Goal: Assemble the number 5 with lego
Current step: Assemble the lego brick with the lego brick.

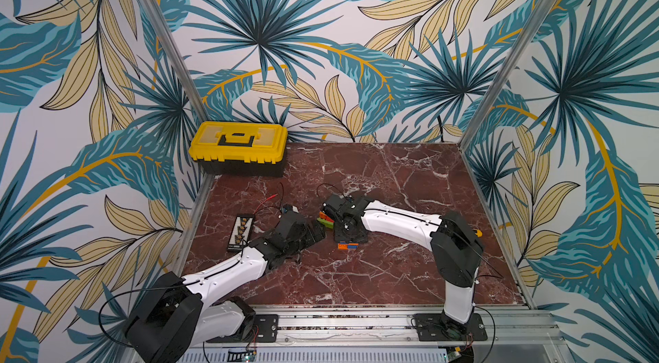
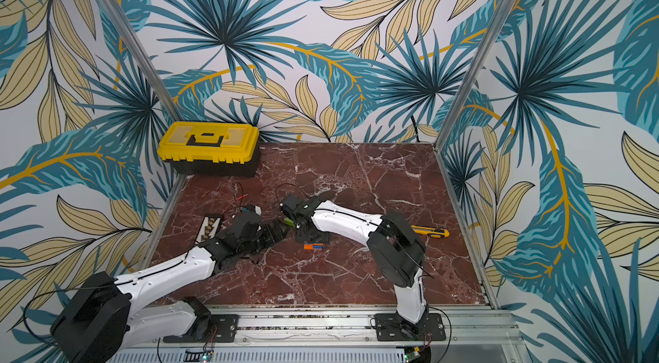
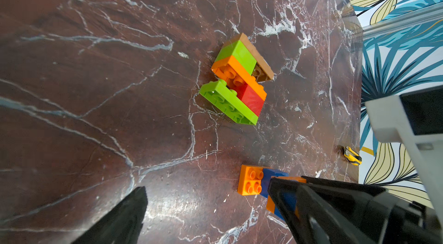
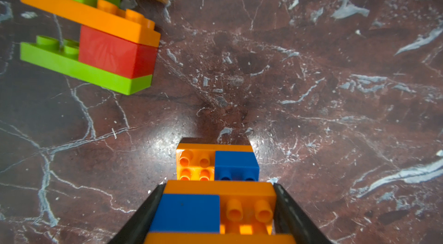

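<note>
1. While the right fingers [image 4: 285, 206] are closed partway on the orange and blue brick cluster [image 4: 217, 166], one finger on each side, the green, orange, red and tan cluster [image 4: 96, 36] lies apart from it, ahead of the fingertips and off to one side.
2. In both top views that second cluster [image 1: 326, 219] sits farther back on the counter [image 1: 410, 182] than the held one, a little toward the robot's left.
3. Of the two arms, the right is nearer to it. The left fingers [image 3: 129, 211] stand wide apart, hold nothing and are well short of it.
4. The held cluster pokes out past the fingertips, its stripes running across the grip. Whether it touches the counter I cannot tell.
5. The loose cluster lies on its side with its layers stepped, and the tan brick is at the far end. Joining the two probably means carrying the held cluster back and leftward.
</note>
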Action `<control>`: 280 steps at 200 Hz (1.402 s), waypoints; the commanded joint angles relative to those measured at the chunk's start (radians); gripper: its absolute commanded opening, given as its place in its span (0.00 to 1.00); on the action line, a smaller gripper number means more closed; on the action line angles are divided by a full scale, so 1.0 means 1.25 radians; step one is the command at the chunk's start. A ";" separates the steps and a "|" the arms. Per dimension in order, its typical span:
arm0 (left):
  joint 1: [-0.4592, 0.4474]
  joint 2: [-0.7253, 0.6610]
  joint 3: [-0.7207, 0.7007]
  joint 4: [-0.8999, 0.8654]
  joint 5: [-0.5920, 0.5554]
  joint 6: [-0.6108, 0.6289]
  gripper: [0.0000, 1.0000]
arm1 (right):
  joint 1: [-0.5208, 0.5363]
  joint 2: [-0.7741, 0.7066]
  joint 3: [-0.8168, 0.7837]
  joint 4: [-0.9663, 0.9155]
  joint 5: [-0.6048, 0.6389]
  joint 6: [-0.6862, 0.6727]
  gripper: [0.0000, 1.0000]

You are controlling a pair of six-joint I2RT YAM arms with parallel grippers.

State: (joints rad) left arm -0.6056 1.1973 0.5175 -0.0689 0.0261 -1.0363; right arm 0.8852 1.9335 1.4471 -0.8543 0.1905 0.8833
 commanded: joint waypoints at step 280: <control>0.010 -0.031 -0.006 -0.033 -0.007 0.008 1.00 | 0.003 0.045 0.002 -0.007 0.004 0.044 0.65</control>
State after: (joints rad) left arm -0.6003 1.1778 0.5175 -0.0948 0.0223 -1.0367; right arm 0.8852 1.9602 1.4578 -0.8459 0.1864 0.9173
